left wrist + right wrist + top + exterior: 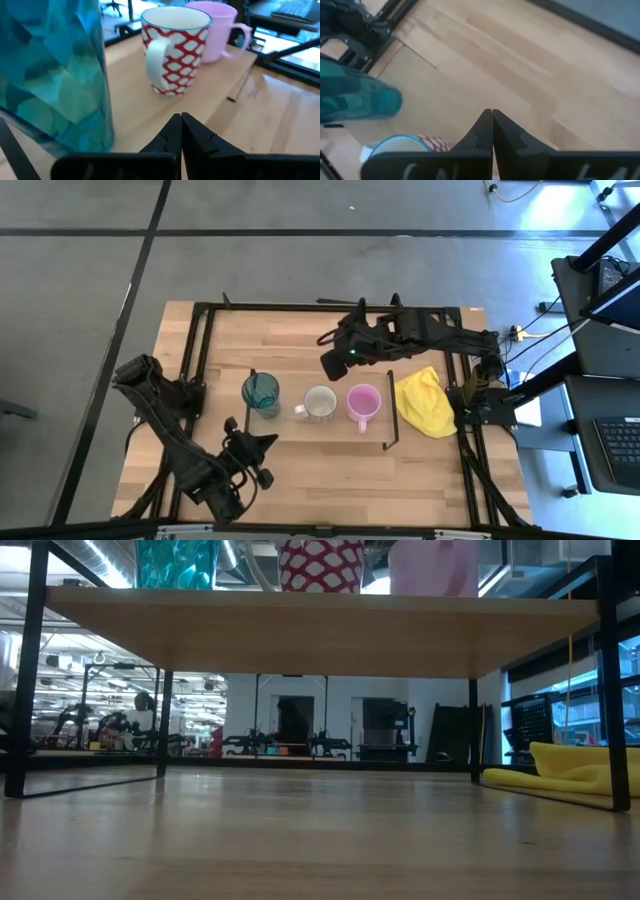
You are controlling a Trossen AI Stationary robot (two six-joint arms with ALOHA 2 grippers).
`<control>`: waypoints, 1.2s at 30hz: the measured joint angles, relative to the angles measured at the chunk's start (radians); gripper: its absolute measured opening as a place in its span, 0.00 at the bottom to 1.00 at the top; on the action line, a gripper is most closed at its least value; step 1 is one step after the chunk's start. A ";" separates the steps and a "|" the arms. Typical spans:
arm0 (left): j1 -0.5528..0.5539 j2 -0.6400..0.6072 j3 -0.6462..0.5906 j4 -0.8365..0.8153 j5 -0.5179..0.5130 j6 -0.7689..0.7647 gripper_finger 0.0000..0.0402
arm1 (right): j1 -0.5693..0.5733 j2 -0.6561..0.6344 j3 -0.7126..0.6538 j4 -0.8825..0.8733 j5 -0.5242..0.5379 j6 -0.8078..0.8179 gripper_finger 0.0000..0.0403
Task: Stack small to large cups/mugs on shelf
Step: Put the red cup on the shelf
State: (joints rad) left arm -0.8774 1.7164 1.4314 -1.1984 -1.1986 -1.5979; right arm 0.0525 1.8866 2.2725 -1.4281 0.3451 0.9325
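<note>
Three vessels stand upright in a row on the low wooden shelf (300, 425): a teal tumbler (260, 392) at the left, a cream-white mug with a red net pattern (319, 402) in the middle, a pink mug (363, 402) at the right. They also show in the left wrist view: tumbler (50, 70), patterned mug (175, 50), pink mug (220, 30). My left gripper (180, 127) is shut and empty near the shelf's front edge, just in front of the tumbler. My right gripper (492, 122) is shut and empty, above the table behind the white mug.
A yellow cloth (427, 402) lies on the table right of the shelf, beside the shelf's black leg (392, 430). The tabletop's black frame (200, 330) runs along its edges. Bare wood lies behind the shelf (280, 345) and in front of it.
</note>
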 joint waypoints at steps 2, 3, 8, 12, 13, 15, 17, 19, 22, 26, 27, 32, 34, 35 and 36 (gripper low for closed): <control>0.014 0.000 -0.022 0.008 -0.020 0.000 0.00 | 0.000 0.000 -0.019 0.013 -0.014 -0.009 0.01; 0.021 0.000 -0.032 0.011 -0.023 -0.001 0.00 | 0.000 0.000 -0.026 0.019 -0.020 -0.023 0.01; 0.068 0.000 -0.090 0.026 -0.042 -0.043 0.00 | -0.023 0.000 -0.060 0.033 -0.050 -0.078 0.01; 0.107 0.000 -0.114 0.052 -0.043 -0.045 0.00 | -0.029 0.000 -0.087 0.056 -0.078 -0.131 0.01; 0.115 0.000 -0.115 0.066 -0.044 -0.044 0.00 | -0.029 0.000 -0.092 0.056 -0.093 -0.144 0.01; 0.128 0.000 -0.115 0.088 -0.048 -0.043 0.00 | -0.029 -0.001 -0.110 0.080 -0.126 -0.164 0.01; 0.136 0.000 -0.115 0.107 -0.052 -0.042 0.00 | -0.029 -0.001 -0.130 0.101 -0.157 -0.183 0.01; 0.146 0.000 -0.115 0.125 -0.055 -0.042 0.00 | -0.030 0.000 -0.142 0.103 -0.182 -0.205 0.01; 0.155 0.000 -0.115 0.146 -0.062 -0.030 0.00 | -0.030 -0.002 -0.174 0.131 -0.211 -0.226 0.01; 0.168 0.000 -0.115 0.215 -0.069 0.049 0.00 | -0.029 0.000 -0.204 0.163 -0.223 -0.246 0.01; 0.169 0.000 -0.115 0.235 -0.069 0.069 0.00 | -0.029 0.000 -0.213 0.174 -0.236 -0.255 0.01; 0.178 0.000 -0.115 0.323 -0.069 0.164 0.00 | -0.029 0.000 -0.249 0.239 -0.281 -0.275 0.01; 0.179 0.000 -0.115 0.336 -0.069 0.191 0.00 | -0.029 0.000 -0.252 0.256 -0.287 -0.285 0.01; 0.179 0.000 -0.115 0.336 -0.069 0.193 0.00 | -0.029 0.000 -0.252 0.260 -0.287 -0.286 0.01; 0.179 0.000 -0.115 0.336 -0.069 0.194 0.00 | -0.029 0.000 -0.252 0.266 -0.287 -0.287 0.01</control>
State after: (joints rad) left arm -0.6983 1.7164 1.3163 -0.8619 -1.2678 -1.4036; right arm 0.0231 1.8862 2.0204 -1.1626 0.0582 0.6456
